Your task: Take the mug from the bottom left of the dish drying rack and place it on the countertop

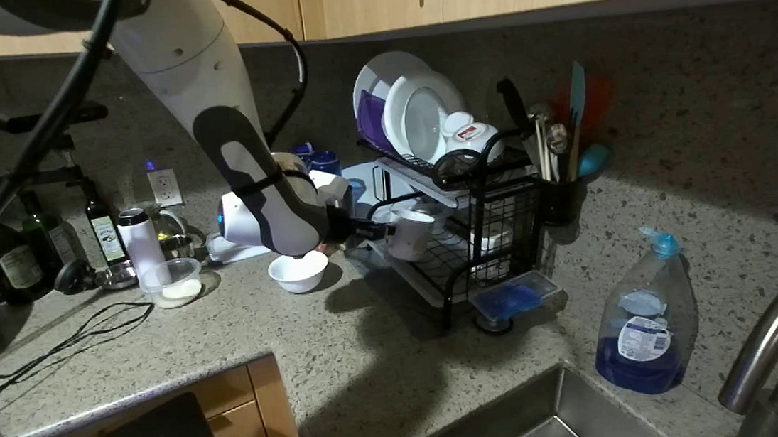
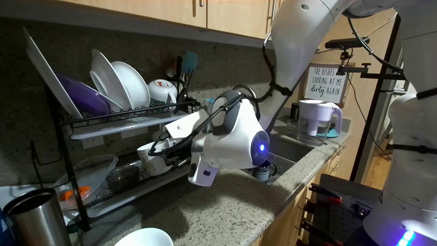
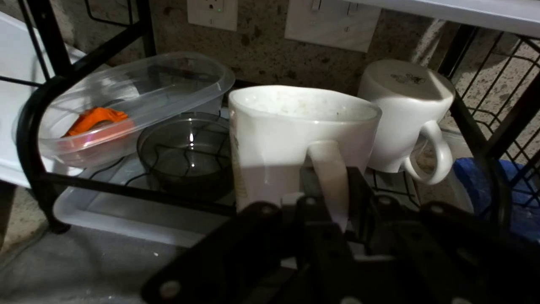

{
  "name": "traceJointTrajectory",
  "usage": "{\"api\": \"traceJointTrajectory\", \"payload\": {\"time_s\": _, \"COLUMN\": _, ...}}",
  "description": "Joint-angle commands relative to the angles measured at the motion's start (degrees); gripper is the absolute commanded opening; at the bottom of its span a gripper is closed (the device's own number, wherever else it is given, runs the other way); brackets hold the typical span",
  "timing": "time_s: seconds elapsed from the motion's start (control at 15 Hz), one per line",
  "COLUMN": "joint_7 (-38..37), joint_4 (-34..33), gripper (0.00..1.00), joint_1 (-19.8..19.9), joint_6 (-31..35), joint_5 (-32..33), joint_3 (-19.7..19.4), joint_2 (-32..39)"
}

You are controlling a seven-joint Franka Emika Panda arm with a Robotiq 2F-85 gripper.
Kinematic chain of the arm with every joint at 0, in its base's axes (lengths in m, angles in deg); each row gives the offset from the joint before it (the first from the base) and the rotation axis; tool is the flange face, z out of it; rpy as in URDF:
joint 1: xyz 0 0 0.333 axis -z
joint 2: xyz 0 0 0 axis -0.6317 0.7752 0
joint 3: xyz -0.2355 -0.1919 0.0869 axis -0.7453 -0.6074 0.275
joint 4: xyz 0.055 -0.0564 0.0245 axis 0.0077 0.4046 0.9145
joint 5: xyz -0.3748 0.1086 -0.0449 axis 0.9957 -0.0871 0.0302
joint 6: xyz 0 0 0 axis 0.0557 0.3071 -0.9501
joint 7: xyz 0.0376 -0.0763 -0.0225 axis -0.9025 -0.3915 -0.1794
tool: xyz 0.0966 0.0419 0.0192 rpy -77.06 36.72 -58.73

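The claw (image 3: 333,186), its fingers close together, grips the mug (image 3: 270,152) by the handle; the mug tilts, mouth up, at the near side of the lower tier of the rack (image 3: 126,192), and I cannot tell whether its base touches the wires. Left of it are a dark dish (image 3: 190,166) and a clear tub (image 3: 84,152), right of it an upturned cup (image 3: 400,116). In an exterior view a bowl (image 1: 298,274) stands on the counter (image 1: 228,323), left of the rack.
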Motion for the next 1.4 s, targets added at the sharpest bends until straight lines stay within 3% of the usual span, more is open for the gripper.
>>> {"api": "traceJointTrajectory", "payload": {"time_s": 0.0, "joint_7": 0.88, "joint_4": 2.85, "gripper": 0.05, "joint_1": -0.43, "joint_6": -1.86, "joint_5": -1.86, "joint_3": 1.05, "joint_2": -3.54}}
{"api": "traceJointTrajectory", "payload": {"time_s": 1.33, "joint_7": 1.0, "joint_4": 7.16, "gripper": 0.05, "joint_1": -2.41, "joint_6": -4.38, "joint_5": -5.72, "joint_3": 4.48, "joint_2": -4.72}}
